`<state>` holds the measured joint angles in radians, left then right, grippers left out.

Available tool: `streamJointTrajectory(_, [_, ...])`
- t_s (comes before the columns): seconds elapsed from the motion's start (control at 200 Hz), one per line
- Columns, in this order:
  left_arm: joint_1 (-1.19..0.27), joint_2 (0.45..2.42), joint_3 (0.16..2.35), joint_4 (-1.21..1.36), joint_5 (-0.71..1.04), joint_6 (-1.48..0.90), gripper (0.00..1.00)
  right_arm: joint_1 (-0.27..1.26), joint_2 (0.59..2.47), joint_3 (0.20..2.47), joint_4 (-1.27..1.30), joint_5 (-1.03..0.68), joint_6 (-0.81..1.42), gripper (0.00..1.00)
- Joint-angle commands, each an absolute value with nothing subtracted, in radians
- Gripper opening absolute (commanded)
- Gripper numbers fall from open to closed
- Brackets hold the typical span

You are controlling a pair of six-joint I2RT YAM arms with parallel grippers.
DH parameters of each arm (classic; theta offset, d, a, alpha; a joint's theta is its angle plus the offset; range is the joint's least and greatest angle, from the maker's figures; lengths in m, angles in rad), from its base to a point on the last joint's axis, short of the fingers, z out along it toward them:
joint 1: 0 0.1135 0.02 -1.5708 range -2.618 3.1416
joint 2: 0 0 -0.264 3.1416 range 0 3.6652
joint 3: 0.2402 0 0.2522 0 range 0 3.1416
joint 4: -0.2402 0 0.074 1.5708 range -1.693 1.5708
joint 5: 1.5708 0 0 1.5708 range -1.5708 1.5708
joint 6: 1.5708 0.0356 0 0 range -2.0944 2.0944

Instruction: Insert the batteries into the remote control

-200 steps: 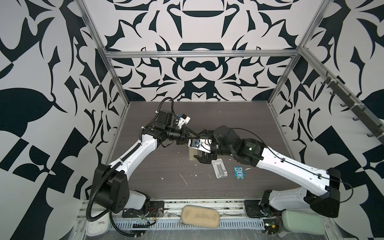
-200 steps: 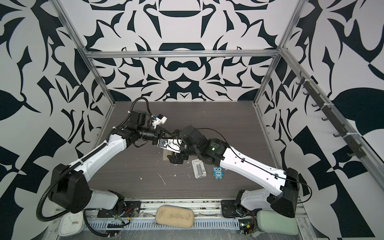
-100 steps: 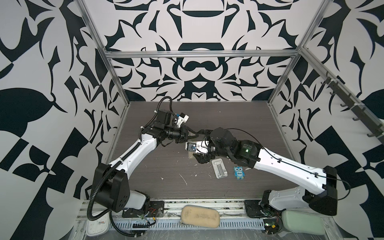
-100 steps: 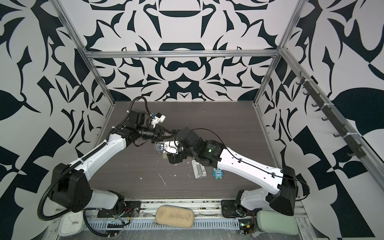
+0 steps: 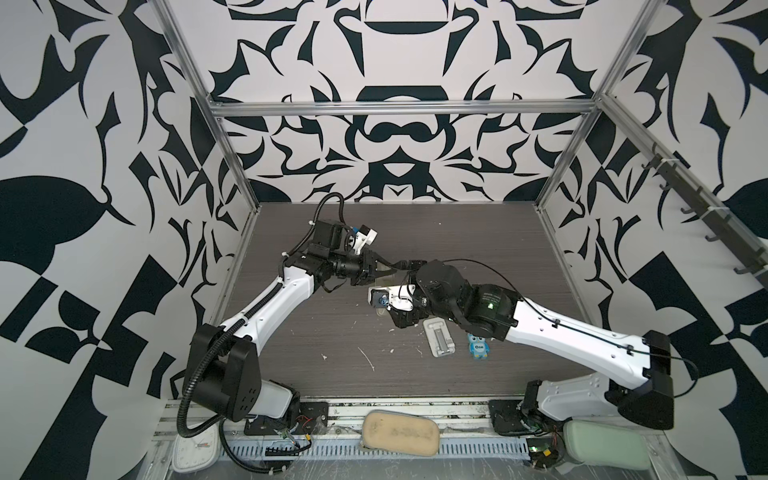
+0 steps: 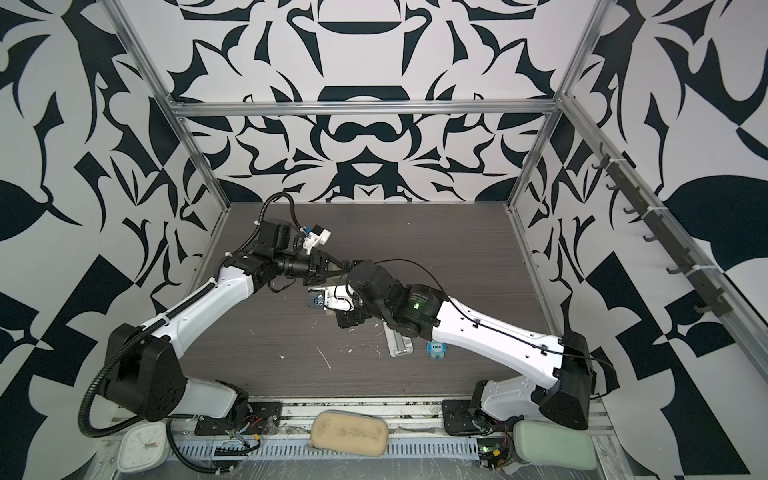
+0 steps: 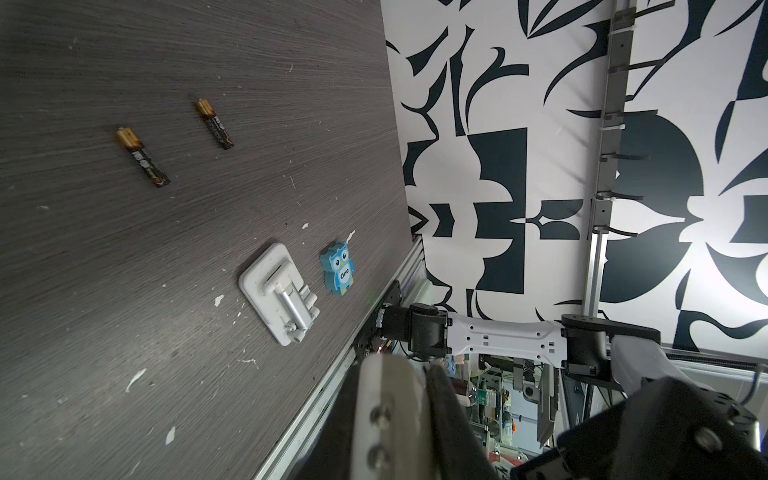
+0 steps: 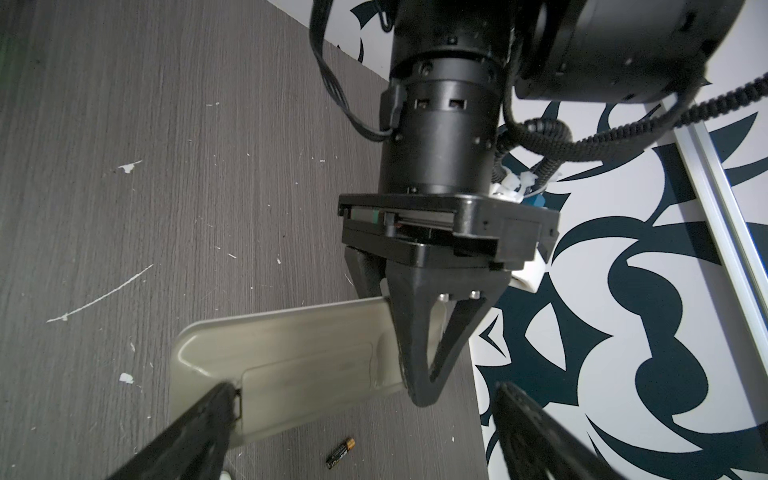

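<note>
The remote control (image 8: 291, 353) hangs above the table with its greyish back and shut battery cover facing the right wrist camera. My left gripper (image 8: 415, 357) (image 5: 388, 271) is shut on one end of it. My right gripper (image 8: 365, 395) is open wide around the other end, and one of its fingertips (image 8: 222, 399) touches the edge of the cover. Two batteries (image 7: 143, 157) (image 7: 215, 124) lie loose on the table, and one battery (image 8: 340, 453) shows below the remote. In both top views the right arm hides the batteries and most of the remote.
A white ribbed stand (image 5: 439, 338) (image 7: 279, 297) and a blue owl figure (image 5: 478, 345) (image 7: 338, 270) lie on the dark wood table (image 5: 332, 332) under the right forearm. Small white flecks dot the table. Patterned walls and metal posts enclose the space.
My right gripper has turned a little, almost in place, staying wide open. The left arm has barely moved and keeps its hold.
</note>
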<state>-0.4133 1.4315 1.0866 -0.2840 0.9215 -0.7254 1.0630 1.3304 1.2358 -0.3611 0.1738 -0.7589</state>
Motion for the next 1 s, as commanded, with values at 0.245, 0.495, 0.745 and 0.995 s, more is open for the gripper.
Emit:
streamJointTrajectory(0.245, [-0.433, 1.422, 1.088, -0.393, 1.002, -0.703, 0.0, 1.034, 1.319, 1.244, -0.165, 0.38, -0.745, 1.0])
streamJointTrajectory(0.495, [-0.431, 1.421, 1.089, -0.405, 0.999, -0.695, 0.0, 1.036, 1.318, 1.236, -0.148, 0.421, -0.763, 1.0])
streamJointTrajectory(0.745, [-0.429, 1.421, 1.09, -0.41, 0.99, -0.692, 0.0, 1.052, 1.325, 1.233, -0.133, 0.452, -0.796, 1.0])
streamJointTrajectory(0.995, [-0.421, 1.421, 1.09, -0.419, 0.983, -0.685, 0.0, 1.06, 1.322, 1.229, -0.127, 0.454, -0.803, 1.0])
